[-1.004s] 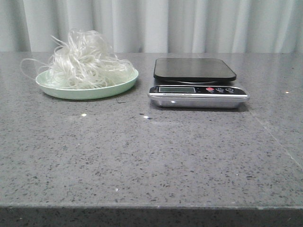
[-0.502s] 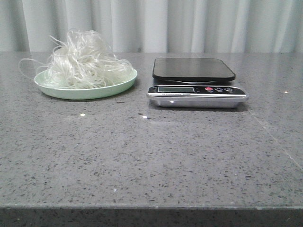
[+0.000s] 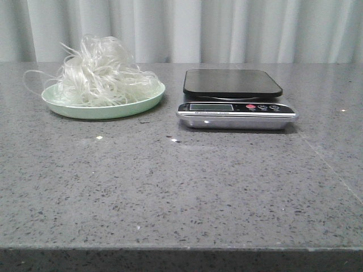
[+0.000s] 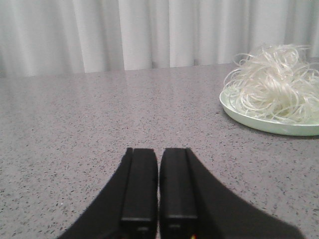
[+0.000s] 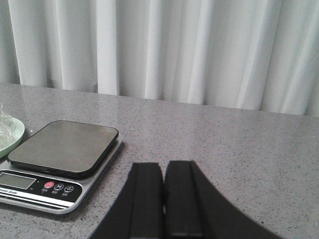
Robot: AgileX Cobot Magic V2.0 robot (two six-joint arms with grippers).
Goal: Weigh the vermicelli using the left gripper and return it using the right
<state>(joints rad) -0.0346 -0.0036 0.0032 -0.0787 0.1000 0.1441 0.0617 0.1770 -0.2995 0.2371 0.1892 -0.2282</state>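
The vermicelli (image 3: 101,72) is a fluffy whitish tangle heaped on a pale green plate (image 3: 102,109) at the back left of the table. It also shows in the left wrist view (image 4: 276,84) on the plate (image 4: 259,122). A kitchen scale (image 3: 236,113) with an empty black platform (image 3: 231,83) stands to the plate's right; the right wrist view shows the platform (image 5: 62,148) too. My left gripper (image 4: 159,152) is shut and empty, low over bare table, apart from the plate. My right gripper (image 5: 163,167) is shut and empty, beside the scale. Neither gripper shows in the front view.
The grey speckled table (image 3: 181,181) ends in a front edge near the bottom of the front view. A white curtain (image 3: 227,28) hangs behind the table. A thin seam line (image 3: 334,175) crosses the tabletop on the right.
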